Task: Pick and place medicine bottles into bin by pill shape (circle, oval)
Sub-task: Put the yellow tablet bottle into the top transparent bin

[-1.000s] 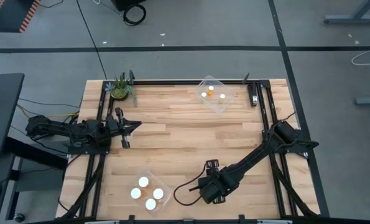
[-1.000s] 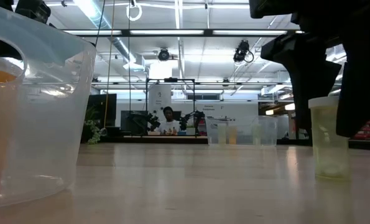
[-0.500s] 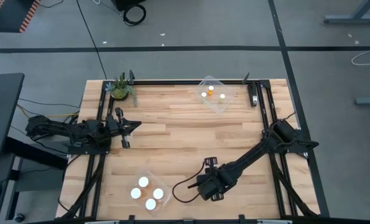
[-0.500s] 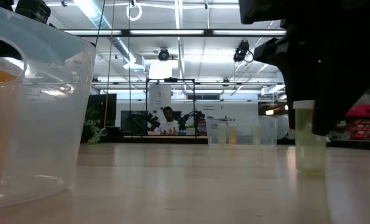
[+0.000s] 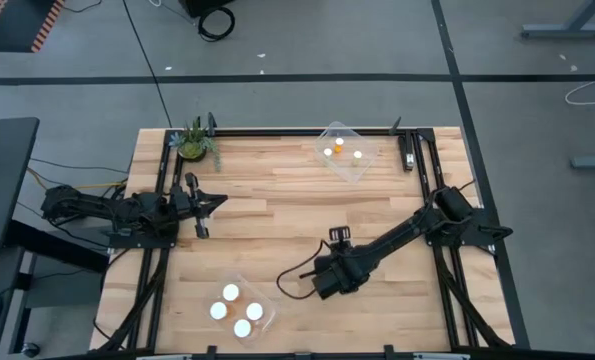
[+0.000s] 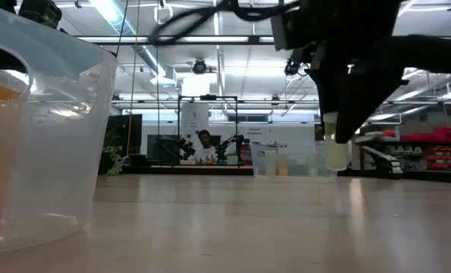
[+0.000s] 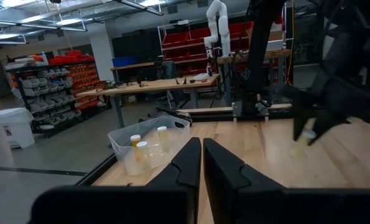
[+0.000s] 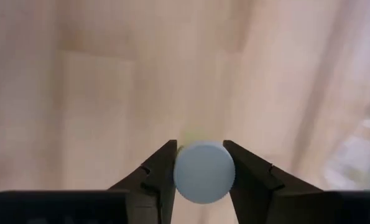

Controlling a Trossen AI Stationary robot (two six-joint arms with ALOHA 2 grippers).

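While clear of the counter (image 6: 233,220) | right gripper (image 8: 203,171) pinches a bottle (image 8: 204,172) | left gripper (image 7: 201,163) fingers pressed together, near plant (image 5: 193,142)

A small green potted plant (image 5: 194,140) sits at the far left corner of my wooden table (image 5: 277,225). Beyond my table, a person (image 6: 205,149) sits at a distant workbench, under ceiling lights (image 6: 210,39).
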